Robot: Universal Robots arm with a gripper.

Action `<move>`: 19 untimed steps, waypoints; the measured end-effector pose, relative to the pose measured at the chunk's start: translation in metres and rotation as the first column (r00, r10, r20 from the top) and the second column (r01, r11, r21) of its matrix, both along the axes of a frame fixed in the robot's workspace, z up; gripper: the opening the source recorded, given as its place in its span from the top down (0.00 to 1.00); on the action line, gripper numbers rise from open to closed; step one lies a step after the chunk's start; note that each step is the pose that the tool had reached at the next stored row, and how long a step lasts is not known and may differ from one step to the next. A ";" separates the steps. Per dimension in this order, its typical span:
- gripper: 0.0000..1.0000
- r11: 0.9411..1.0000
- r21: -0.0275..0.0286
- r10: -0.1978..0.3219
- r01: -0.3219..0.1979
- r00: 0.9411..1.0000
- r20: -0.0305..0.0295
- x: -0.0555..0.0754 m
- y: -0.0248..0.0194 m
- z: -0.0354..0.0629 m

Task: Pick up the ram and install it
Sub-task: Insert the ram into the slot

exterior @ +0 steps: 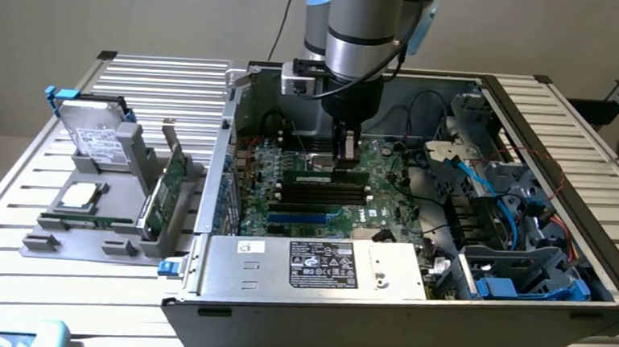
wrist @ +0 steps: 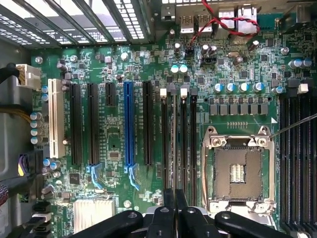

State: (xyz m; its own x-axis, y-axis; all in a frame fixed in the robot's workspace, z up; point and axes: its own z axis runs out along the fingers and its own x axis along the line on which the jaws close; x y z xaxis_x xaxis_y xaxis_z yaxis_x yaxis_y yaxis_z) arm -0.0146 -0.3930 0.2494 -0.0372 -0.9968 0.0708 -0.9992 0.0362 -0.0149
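Exterior view: gripper narrow, pinched on the ram. The ram hangs at its 6 o'clock, over the memory slots of the motherboard inside the case. Seating unclear; possibly touching a slot.

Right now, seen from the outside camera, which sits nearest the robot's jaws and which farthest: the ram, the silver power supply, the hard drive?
1. the ram: in the jaws, over the motherboard.
2. silver power supply: inside the case, near wall.
3. hard drive: outside the case, exterior view's left.
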 end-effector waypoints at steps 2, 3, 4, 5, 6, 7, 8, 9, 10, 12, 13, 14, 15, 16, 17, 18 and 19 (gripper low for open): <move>0.88 1.000 0.000 0.000 0.000 1.000 -0.001 0.000 -0.0004 -0.0002; 0.88 1.000 -0.001 0.000 0.000 1.000 -0.001 0.000 -0.0006 -0.0003; 0.88 1.000 -0.001 0.000 0.000 1.000 -0.001 0.000 -0.0008 -0.0004; 0.88 1.000 -0.002 0.000 0.000 1.000 -0.001 0.000 -0.0011 -0.0005; 0.88 1.000 -0.003 0.000 0.000 1.000 -0.002 0.000 -0.0013 -0.0007; 0.88 1.000 -0.003 0.000 0.000 1.000 -0.002 0.000 -0.0015 -0.0010; 0.88 1.000 -0.004 0.000 0.000 1.000 -0.002 0.000 -0.0015 -0.0015; 0.88 1.000 -0.004 0.000 0.000 1.000 -0.002 0.000 -0.0015 -0.0021; 0.88 1.000 -0.005 0.001 -0.001 1.000 -0.002 0.000 -0.0016 -0.0025; 0.88 1.000 -0.006 0.001 -0.001 1.000 -0.002 0.000 -0.0020 -0.0029; 0.88 1.000 -0.006 0.002 -0.002 1.000 -0.002 0.000 -0.0022 -0.0032; 0.88 1.000 -0.006 0.002 -0.002 1.000 -0.002 0.000 -0.0027 -0.0033; 0.88 1.000 -0.006 0.002 -0.002 1.000 -0.002 0.000 -0.0032 -0.0034; 0.88 1.000 -0.007 0.002 -0.002 1.000 -0.002 0.000 -0.0037 -0.0036; 0.88 1.000 -0.007 0.002 -0.002 1.000 -0.002 0.000 -0.0040 -0.0039; 0.88 1.000 -0.007 0.002 -0.002 1.000 -0.002 0.000 -0.0040 -0.0045; 0.88 1.000 -0.008 0.002 -0.003 1.000 -0.002 0.000 -0.0040 -0.0051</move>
